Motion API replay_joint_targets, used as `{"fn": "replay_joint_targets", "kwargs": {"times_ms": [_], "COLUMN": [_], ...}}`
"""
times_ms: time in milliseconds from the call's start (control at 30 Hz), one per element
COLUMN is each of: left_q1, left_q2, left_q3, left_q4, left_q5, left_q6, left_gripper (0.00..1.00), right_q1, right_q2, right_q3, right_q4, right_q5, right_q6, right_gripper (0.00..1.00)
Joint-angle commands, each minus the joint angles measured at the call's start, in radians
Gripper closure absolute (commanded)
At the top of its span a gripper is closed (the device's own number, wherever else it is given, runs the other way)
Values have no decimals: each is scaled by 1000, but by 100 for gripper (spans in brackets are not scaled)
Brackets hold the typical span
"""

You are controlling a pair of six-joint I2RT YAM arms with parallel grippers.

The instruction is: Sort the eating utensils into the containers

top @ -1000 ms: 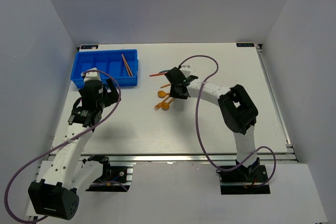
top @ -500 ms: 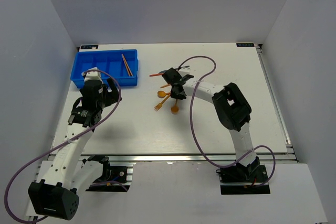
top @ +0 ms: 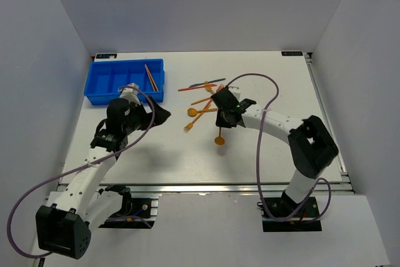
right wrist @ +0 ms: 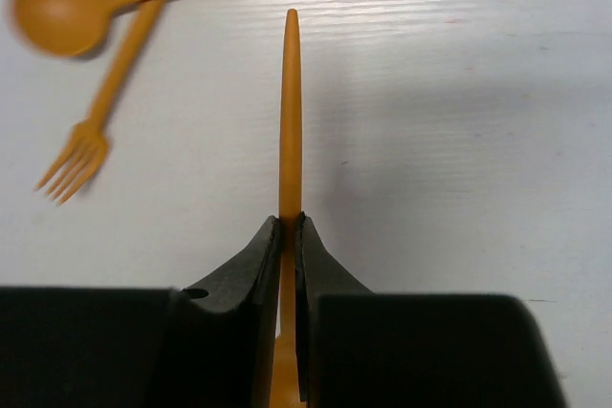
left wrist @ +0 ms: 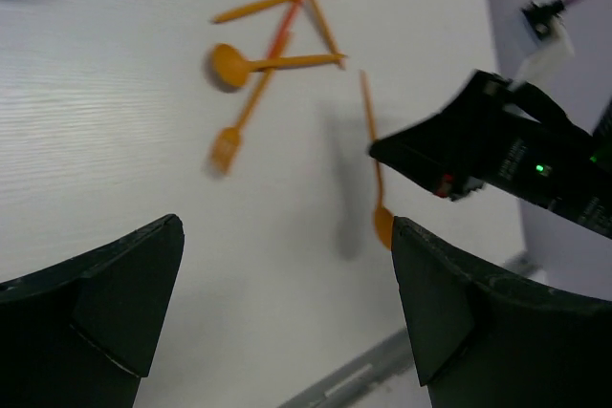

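Your left tool hangs near the right front corner of the blue tray, jaws wide apart, holding nothing. Orange sticks lie in the tray's rightmost compartment. Further right of the tray, loose utensils lie on the table. There your right tool is clamped on an orange spoon.

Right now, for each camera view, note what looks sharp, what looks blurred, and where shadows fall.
Top external: even light, only soft shadows on the table. Left wrist: the orange fork is smeared, a grey shadow beside the held spoon. Right wrist: that spoon is crisp in the right claw; the loose spoon is blurred.
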Motion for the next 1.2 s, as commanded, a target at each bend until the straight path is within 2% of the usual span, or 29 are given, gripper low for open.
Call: {"fn": "replay_joint_targets", "kwargs": {"times_ms": [0, 67, 133, 167, 233, 367, 467, 600, 633, 733, 767, 833, 867, 900, 933, 967, 1000, 1067, 1100, 1133, 1167], "left_q1": [-107, -208, -274, -285, -305, -327, -331, -339, -339, -339, -339, -339, -339, -339, -334, -330, -298, -250, -175, -175, -115], "left_q2": [26, 81, 138, 153, 192, 232, 253, 261, 259, 259, 259, 259, 261, 261, 264, 279, 293, 369, 453, 507, 560], "left_q3": [1, 39, 56, 62, 64, 76, 95, 98, 96, 98, 99, 113, 122, 136, 157, 218, 257, 357, 554, 556, 692], "left_q4": [256, 309, 347, 367, 408, 424, 392, 359, 361, 368, 368, 349, 333, 313, 230, 188, 99, -19, -208, -210, -310], "left_q5": [182, 127, 89, 76, 66, 3, -29, -79, -80, -73, -74, -94, -109, -132, -161, -224, -238, -372, -482, -561, -632], "left_q6": [-152, -169, -183, -193, -218, -230, -232, -232, -235, -241, -241, -239, -238, -233, -192, -168, -102, -20, 123, 124, 148], "left_gripper": [2, 2, 2, 2, 2, 5, 18, 27, 33, 61, 80, 100, 100, 100, 100, 100, 100, 100, 100, 100, 100], "right_q1": [5, 10, 10, 13, 18, 40, 68, 85, 88, 99, 102, 102, 102, 100, 99, 97, 96, 94, 87, 87, 84], "right_q2": [-88, -158, -250, -276, -341, -376, -386, -393, -392, -377, -370, -358, -355, -356, -360, -367, -384, -401, -422, -422, -436], "right_q3": [-33, -80, -177, -208, -266, -271, -262, -254, -252, -233, -226, -210, -205, -200, -194, -194, -193, -188, -182, -182, -182], "right_q4": [121, 208, 388, 448, 581, 634, 641, 658, 664, 671, 674, 669, 660, 634, 615, 596, 541, 465, 359, 358, 330], "right_q5": [-187, -334, -445, -524, -586, -641, -622, -600, -600, -583, -582, -548, -533, -513, -488, -436, -404, -262, -164, -163, -136], "right_q6": [-113, -159, -163, -157, -145, -124, -124, -119, -122, -120, -119, -113, -107, -101, -97, -90, -88, -84, -97, -97, -114], "right_gripper": [100, 100, 100, 100, 100, 100, 100, 100, 100, 100, 100, 100, 100, 97, 80, 58, 30, 13, 11, 11, 11]}}
